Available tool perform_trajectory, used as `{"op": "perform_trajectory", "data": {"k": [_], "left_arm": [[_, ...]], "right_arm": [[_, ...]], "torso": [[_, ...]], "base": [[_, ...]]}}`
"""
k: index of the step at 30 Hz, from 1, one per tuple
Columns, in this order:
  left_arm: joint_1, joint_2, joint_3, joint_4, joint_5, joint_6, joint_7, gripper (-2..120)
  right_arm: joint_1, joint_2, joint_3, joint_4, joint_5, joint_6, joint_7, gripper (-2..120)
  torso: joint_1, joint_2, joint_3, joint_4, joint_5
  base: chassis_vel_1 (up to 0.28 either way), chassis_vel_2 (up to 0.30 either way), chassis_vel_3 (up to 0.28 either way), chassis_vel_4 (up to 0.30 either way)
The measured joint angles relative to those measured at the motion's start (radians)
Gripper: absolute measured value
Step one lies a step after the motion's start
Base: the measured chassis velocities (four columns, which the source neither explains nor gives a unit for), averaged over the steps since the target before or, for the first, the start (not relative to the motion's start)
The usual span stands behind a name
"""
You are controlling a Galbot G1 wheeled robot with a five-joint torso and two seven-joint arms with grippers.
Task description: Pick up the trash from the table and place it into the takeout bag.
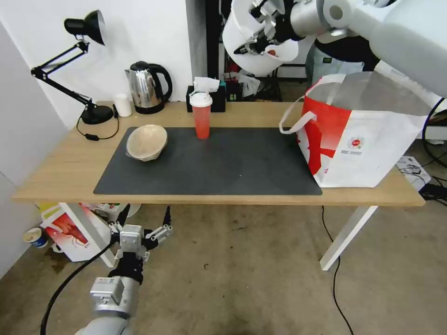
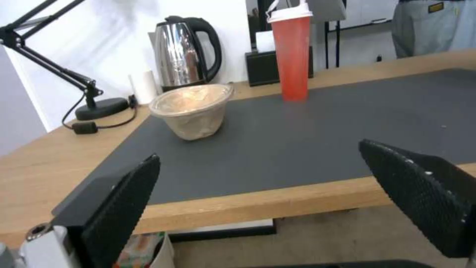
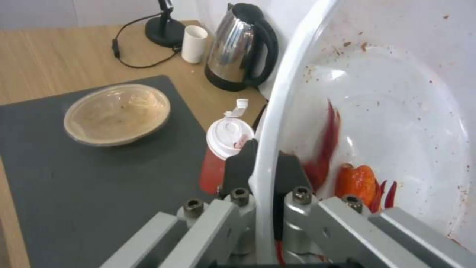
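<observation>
White bowl cut off by head view's top edge; its rim hid little of the right pincer. Takeout bag interior hidden, logo too small to read. Tissue box partly behind red cup. Surface front legs visible.

White bowl aloft, tilted; red cup, beige bowl on mat.

Office-like room: desk lamp, kettle, concrete floor.
</observation>
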Motion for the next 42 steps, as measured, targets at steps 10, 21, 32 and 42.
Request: {"op": "perform_trajectory", "data": {"k": [10, 21, 32, 42], "left_arm": [[0.0, 0.0, 0.0, 0.0, 0.0, 0.0, 0.0, 100], [0.0, 0.0, 0.0, 0.0, 0.0, 0.0, 0.0, 100], [0.0, 0.0, 0.0, 0.0, 0.0, 0.0, 0.0, 100], [0.0, 0.0, 0.0, 0.0, 0.0, 0.0, 0.0, 100]], "right_arm": [[-0.003, -0.047, -0.019, 0.012, -0.008, 0.0, -0.005, 0], [-0.02, -0.146, -0.031, 0.038, -0.029, 0.0, -0.016, 0], [-0.039, -0.242, -0.021, 0.042, -0.049, 0.0, -0.035, 0], [-0.077, -0.301, 0.02, 0.033, -0.074, 0.001, -0.052, 0]], "torso": [[0.0, 0.0, 0.0, -0.0002, 0.0003], [0.0, 0.0, 0.0, -0.0002, 0.0003], [0.0, 0.0, 0.0, 0.0, 0.0001], [0.0, 0.0, 0.0, 0.0, 0.0002]], "base": [[0.0, 0.0, 0.0, 0.0], [0.0, 0.0, 0.0, 0.0], [0.0, 0.0, 0.0, 0.0], [0.0, 0.0, 0.0, 0.0]]}}
